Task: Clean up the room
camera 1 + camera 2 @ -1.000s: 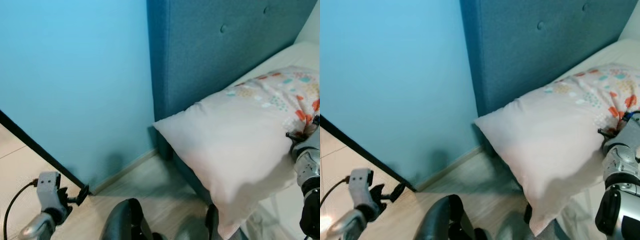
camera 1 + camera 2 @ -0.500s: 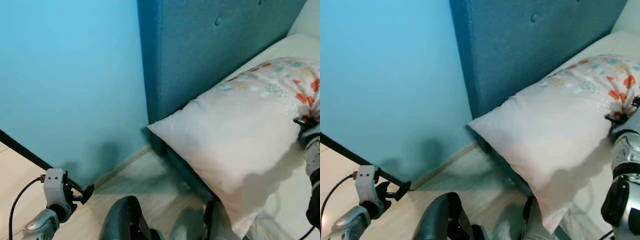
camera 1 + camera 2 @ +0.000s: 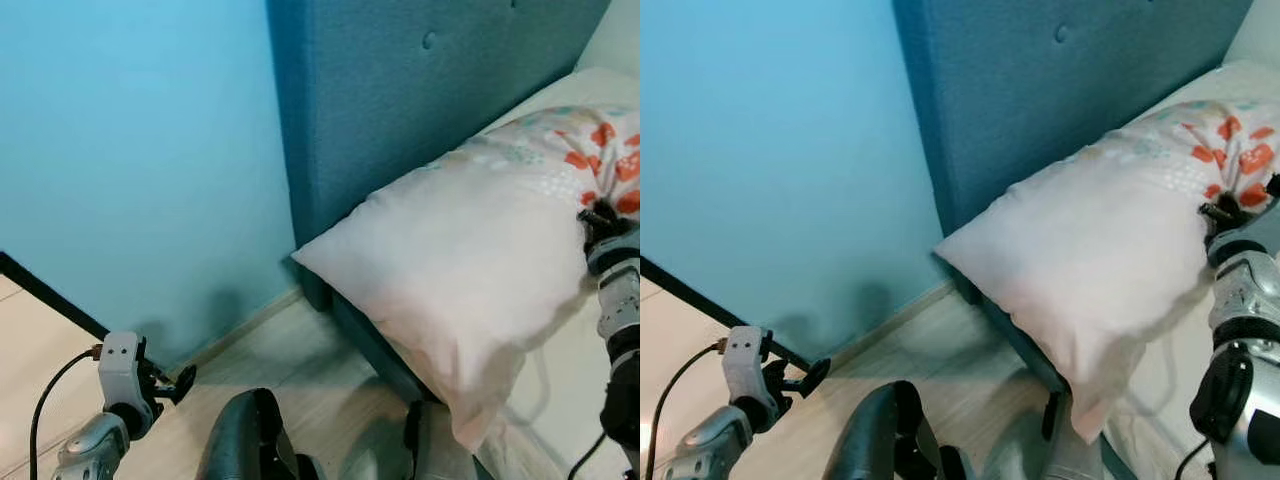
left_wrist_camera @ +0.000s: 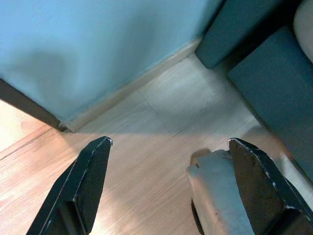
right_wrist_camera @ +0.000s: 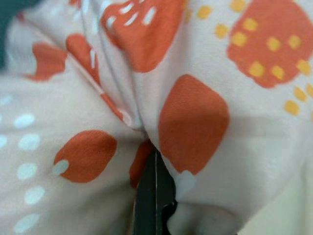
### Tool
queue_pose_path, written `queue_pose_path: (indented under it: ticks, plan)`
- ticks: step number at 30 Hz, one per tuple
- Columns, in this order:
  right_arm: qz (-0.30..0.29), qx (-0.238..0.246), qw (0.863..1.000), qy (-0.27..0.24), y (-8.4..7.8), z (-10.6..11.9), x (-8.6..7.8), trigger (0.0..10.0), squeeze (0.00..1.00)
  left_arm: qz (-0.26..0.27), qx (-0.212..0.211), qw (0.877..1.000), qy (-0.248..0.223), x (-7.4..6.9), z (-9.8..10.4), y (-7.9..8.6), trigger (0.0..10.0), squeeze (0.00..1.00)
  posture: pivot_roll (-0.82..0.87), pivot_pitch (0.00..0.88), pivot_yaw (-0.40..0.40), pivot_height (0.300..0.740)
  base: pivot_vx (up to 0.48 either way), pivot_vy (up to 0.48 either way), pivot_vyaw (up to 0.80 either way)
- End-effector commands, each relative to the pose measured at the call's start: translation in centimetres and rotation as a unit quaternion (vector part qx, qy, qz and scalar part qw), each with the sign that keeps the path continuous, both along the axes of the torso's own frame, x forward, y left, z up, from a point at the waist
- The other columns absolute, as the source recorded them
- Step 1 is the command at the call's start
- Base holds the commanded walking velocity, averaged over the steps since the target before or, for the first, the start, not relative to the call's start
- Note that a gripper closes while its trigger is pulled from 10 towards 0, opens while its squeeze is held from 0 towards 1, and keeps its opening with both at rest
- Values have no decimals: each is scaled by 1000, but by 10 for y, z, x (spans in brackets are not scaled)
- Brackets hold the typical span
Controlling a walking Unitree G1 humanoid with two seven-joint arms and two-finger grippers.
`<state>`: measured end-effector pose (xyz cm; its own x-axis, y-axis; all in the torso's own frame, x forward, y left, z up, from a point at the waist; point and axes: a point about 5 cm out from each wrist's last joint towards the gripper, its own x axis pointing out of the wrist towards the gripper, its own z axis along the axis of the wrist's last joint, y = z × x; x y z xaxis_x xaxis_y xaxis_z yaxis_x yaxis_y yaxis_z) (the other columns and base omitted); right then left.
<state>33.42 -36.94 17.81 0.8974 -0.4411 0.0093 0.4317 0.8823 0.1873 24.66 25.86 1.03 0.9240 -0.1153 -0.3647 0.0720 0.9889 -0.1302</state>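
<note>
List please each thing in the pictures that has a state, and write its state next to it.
pillow: pinched at its patterned end, one corner hanging past the bed's edge over the floor.
right gripper: shut on the pillow's fabric, bunched around the fingers.
left gripper: open, holding nothing, low above the wooden floor.
bed: pale sheet bare beside the pillow.

A bedroom in a home: on the right a bed with a tufted blue upholstered headboard (image 3: pixel 440 110), a white mattress (image 3: pixel 580 90) and a patterned pillow (image 3: pixel 470 270); on the left a light blue wall (image 3: pixel 130 160) above pale wood flooring (image 3: pixel 290 370).
</note>
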Motion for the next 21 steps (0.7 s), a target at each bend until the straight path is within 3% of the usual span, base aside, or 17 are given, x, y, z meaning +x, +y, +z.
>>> queue_pose_path:
  ticks: [1,3,5,7,9,10,14,16,21]
  plan:
    - [-6,-35,997,72,1,-23,-7,10000,0,3,-1,1000,17,-9,-7,2,10000,0,208,225,57,527,0,0,0]
    - [-29,-78,981,174,-2,-51,-21,10000,0,2,-2,1000,19,-10,-8,0,10000,0,210,226,58,527,0,0,0]
    - [-34,-86,976,195,-3,-57,-25,10000,0,1,-2,1000,19,-11,-8,0,10000,0,210,226,58,527,0,0,0]
    - [-65,-82,965,239,-11,-73,-40,10000,0,-4,-5,1000,20,-11,-9,-1,10000,0,211,222,60,527,0,0,0]
    - [-90,-80,961,250,-17,-78,-49,10000,725,-6,-9,1000,19,-9,-8,-3,10000,0,208,217,61,527,0,0,0]
    - [-96,-73,965,232,-19,-75,-49,10000,1000,-9,-15,1000,16,-7,-7,-5,10000,0,204,210,58,527,0,0,0]
    - [-110,-70,970,206,-24,-68,-50,10000,1000,-17,-28,999,7,-3,-4,-9,10000,0,201,206,56,527,0,0,0]
    - [-149,-88,966,192,-36,-57,-55,10000,1000,-33,-49,998,-10,6,3,-17,10000,0,188,186,47,527,0,0,0]
    - [-179,-92,964,175,-44,-48,-58,10000,1000,-46,-69,996,-36,17,15,-18,10000,0,172,161,39,527,0,0,0]
